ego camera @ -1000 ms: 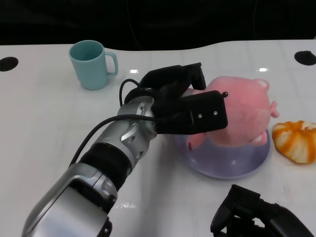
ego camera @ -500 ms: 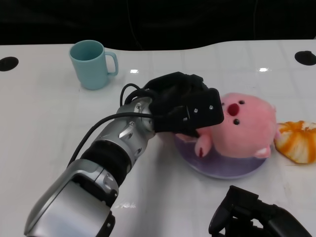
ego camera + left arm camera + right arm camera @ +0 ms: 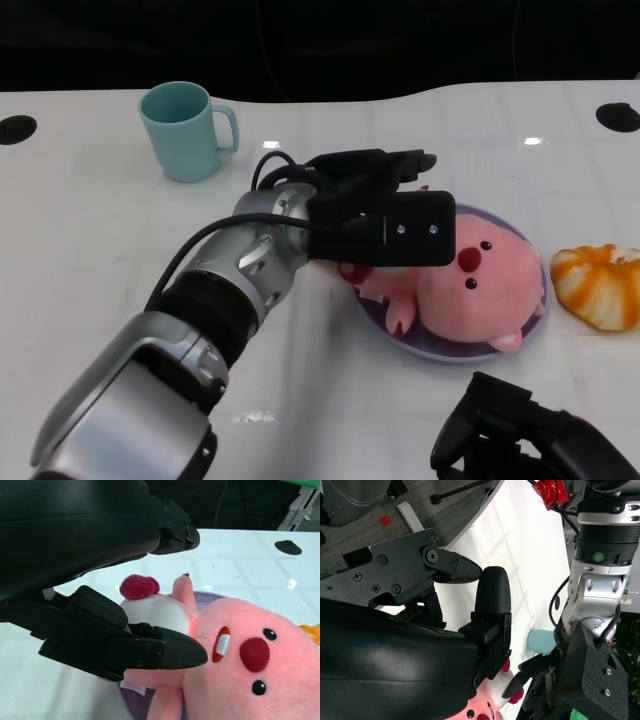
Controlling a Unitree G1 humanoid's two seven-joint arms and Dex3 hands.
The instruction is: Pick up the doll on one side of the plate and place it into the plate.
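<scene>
The pink plush doll (image 3: 478, 292) lies face up in the purple plate (image 3: 440, 350) at the table's centre right. My left hand (image 3: 385, 215) hovers over the doll's left side, its fingers (image 3: 400, 160) stretched out and off the plush. In the left wrist view the doll (image 3: 250, 645) sits between the spread fingers; one finger (image 3: 165, 652) lies by its white belly, while the others are apart from it. A sliver of the plate (image 3: 205, 587) shows behind. My right hand (image 3: 520, 440) rests at the lower right, holding nothing, with its fingers (image 3: 492, 595) closed.
A teal mug (image 3: 187, 130) stands at the back left. An orange and white plush thing (image 3: 598, 285) lies just right of the plate. Black round holes mark the table's far corners (image 3: 617, 116).
My left hand has brought the doll down from above the plate onto it. The doll has tipped over to lie face up, and the fingers have spread off it.
</scene>
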